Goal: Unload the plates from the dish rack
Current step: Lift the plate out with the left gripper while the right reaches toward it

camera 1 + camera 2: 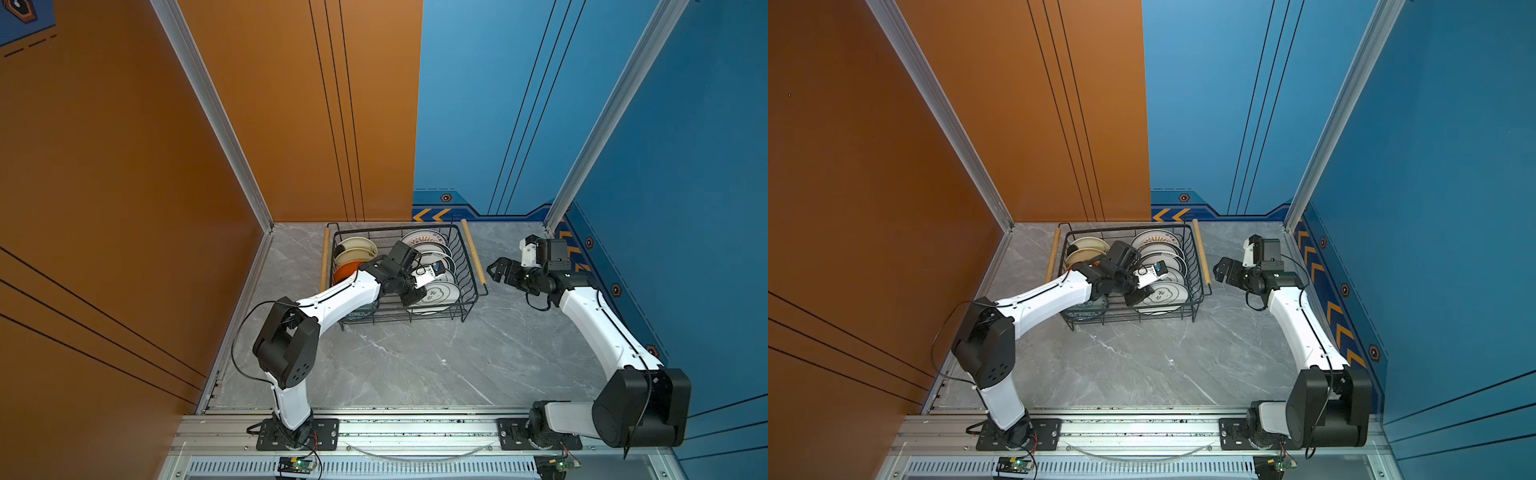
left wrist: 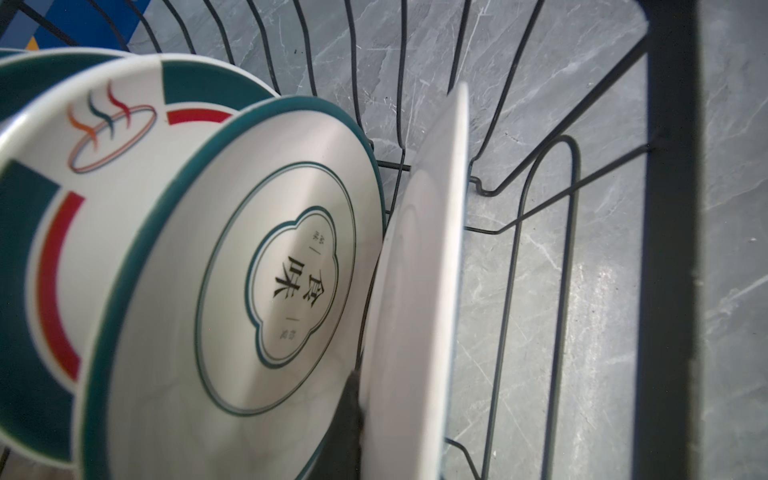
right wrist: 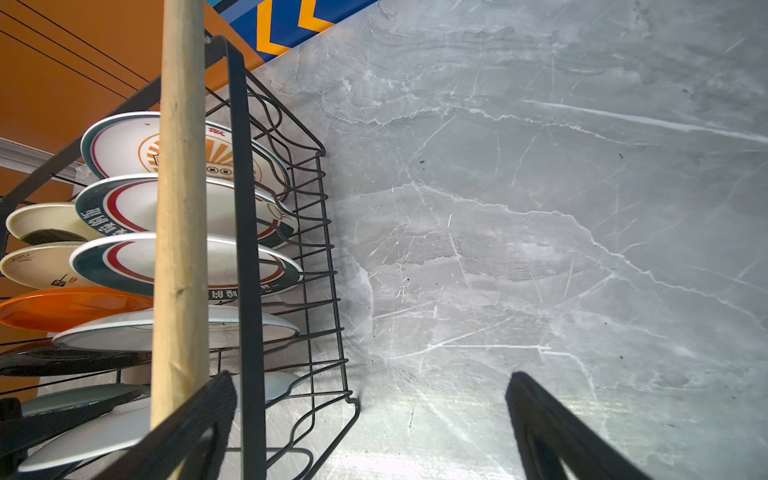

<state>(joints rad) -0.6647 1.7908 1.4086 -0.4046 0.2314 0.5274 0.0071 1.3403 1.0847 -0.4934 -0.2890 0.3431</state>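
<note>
Grey marble table (image 1: 415,374), dish rack (image 1: 468,266) at the far middle, plates (image 1: 426,240) standing on edge inside, none out yet. My left gripper (image 1: 415,298) looks pinched on the nearest white plate (image 2: 415,291) by its rim, I guess for a straight lift. My right gripper (image 1: 498,270) hangs spread wide just right of the rack.

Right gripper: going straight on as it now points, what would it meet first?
Probably the light wooden rod handle on the black wire dish rack, just ahead of the open right gripper; depth is unclear.
</note>
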